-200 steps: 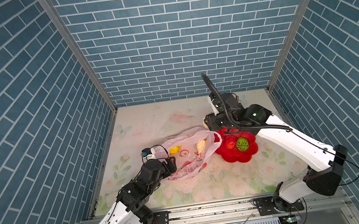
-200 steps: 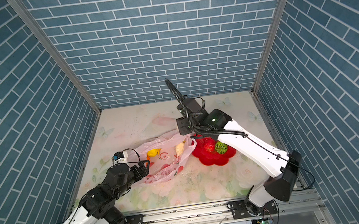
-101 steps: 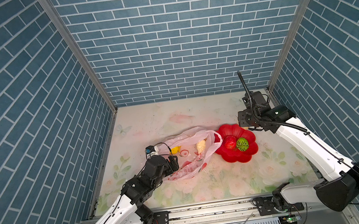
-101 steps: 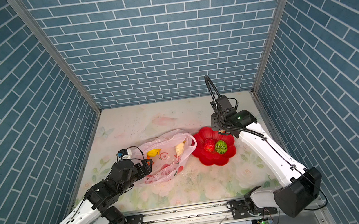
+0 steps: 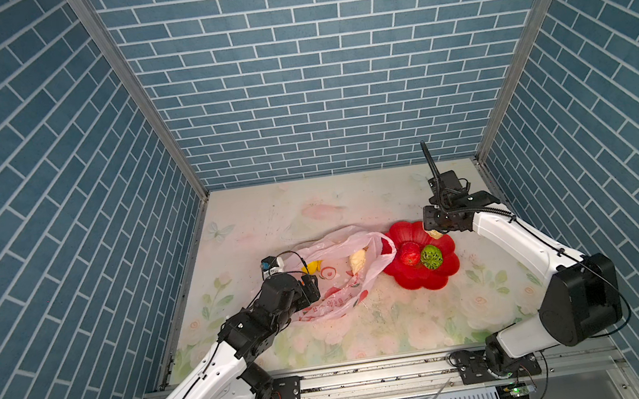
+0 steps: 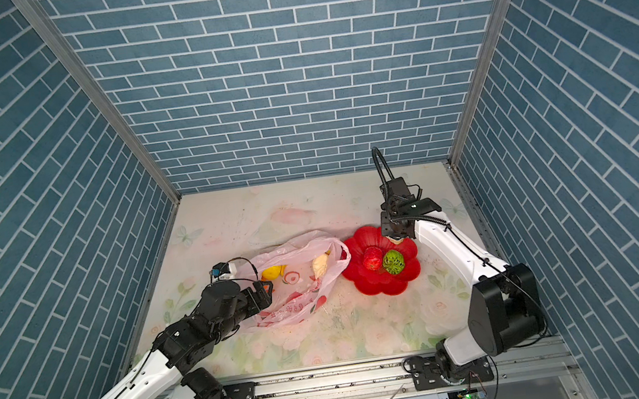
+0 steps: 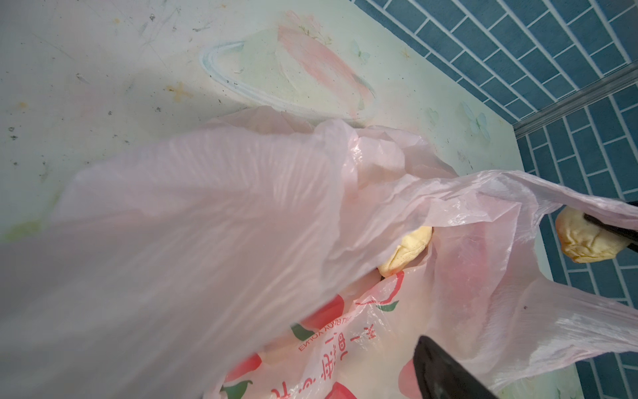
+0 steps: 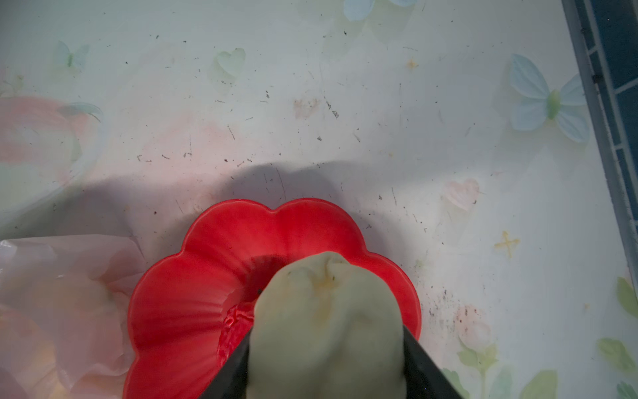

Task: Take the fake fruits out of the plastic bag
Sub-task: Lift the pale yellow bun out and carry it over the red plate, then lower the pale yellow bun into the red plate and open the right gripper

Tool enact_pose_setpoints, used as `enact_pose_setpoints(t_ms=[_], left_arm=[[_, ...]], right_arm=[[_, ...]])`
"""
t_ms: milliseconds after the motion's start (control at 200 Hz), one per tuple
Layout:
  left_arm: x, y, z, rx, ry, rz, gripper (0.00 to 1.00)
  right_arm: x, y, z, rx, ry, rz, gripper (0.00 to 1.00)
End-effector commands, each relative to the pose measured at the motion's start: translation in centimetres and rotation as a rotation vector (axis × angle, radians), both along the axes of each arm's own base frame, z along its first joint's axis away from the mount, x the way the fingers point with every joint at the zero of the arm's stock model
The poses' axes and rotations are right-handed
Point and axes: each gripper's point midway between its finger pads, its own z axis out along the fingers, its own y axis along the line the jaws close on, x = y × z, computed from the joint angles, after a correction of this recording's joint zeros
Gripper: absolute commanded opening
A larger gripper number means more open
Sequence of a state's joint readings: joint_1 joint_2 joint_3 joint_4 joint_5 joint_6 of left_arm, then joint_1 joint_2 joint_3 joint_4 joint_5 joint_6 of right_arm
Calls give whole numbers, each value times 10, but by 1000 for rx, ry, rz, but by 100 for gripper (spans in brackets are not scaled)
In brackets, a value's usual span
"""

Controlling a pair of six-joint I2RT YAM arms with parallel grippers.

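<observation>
Two low arms: left jaws agape at plastic bag [image 5: 343, 298], right jaws tight around cream fruit [image 8: 328, 321] above dish [image 5: 404, 233].

**Plastic bag** [image 5: 340, 302]: translucent pale pink, printed with red fruit pictures, green leaves and red writing.
**Yellow fruit** [image 5: 313, 267]: bright yellow.
**Cream fruit** [image 5: 358, 261]: pale cream-yellow.
**Dish** [image 5: 425, 281]: glossy plain red, ribbed.
**Red fruit** [image 5: 409, 253]: bright red.
**Green fruit** [image 5: 431, 257]: vivid green with a bumpy texture.
**Second cream fruit** [image 8: 328, 311]: pale cream with an orange-brown smudge, between the black fingers [image 8: 426, 373] of the right end effector [image 8: 326, 335].
**Bench** [image 5: 311, 210]: pastel floral print with blue butterflies.
**Walls** [image 5: 315, 83]: teal brick pattern with white joints.
</observation>
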State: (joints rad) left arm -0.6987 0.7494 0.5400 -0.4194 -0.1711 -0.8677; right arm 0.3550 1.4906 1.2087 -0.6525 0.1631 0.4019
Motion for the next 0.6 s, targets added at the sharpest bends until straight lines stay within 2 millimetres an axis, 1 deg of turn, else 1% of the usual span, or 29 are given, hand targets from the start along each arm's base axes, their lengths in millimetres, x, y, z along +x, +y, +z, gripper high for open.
enact_pose_setpoints(t_ms=[0, 215, 595], left_arm=[[6, -2, 8, -12, -17, 11, 94], [8, -4, 10, -2, -18, 4, 94], [8, -2, 11, 5, -19, 11, 94]], right_arm=[[6, 7, -17, 0, 23, 46, 43], [13, 11, -41, -4, 66, 54, 43], [14, 12, -66, -8, 109, 55, 43]])
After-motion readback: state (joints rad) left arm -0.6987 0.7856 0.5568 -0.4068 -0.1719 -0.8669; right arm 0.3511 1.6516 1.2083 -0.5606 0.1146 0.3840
